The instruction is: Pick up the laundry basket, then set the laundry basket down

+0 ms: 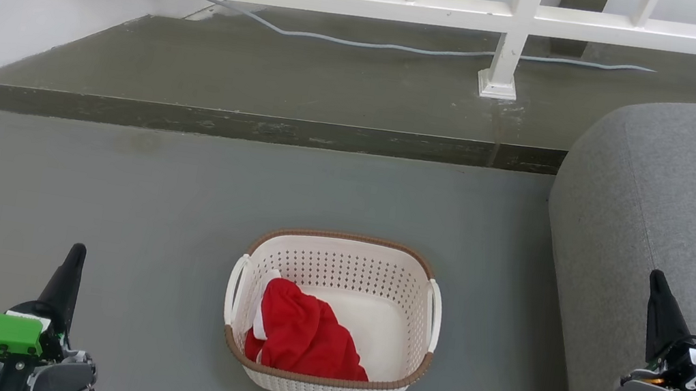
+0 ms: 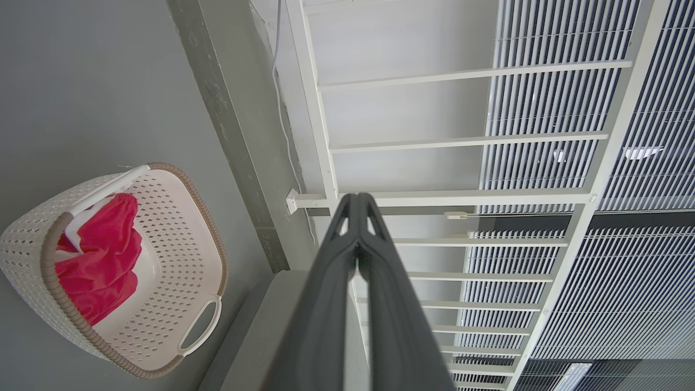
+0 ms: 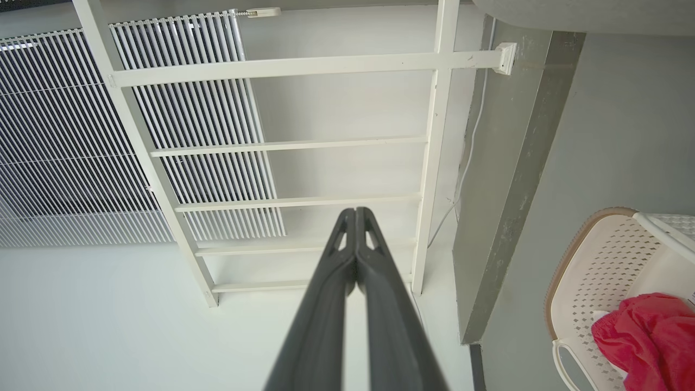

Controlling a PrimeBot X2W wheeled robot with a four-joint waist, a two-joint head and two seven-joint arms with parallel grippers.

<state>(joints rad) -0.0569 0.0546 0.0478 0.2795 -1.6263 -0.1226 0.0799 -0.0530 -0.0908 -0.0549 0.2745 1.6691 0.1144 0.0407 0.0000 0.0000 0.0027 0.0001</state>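
The basket (image 1: 343, 271) sits on the floor (image 1: 112, 202) at lower centre of the head view, red cloth (image 1: 306, 337) inside, sofa (image 1: 685, 204) to its right. The left claw (image 1: 77, 252) at lower left and right claw (image 1: 656, 277) at lower right are both pressed together, apart from it.

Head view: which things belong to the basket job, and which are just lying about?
Job:
laundry basket
left gripper, shut, empty
right gripper, shut, empty

Lying about:
red cloth, inside the basket
grey sofa
white railing
cable
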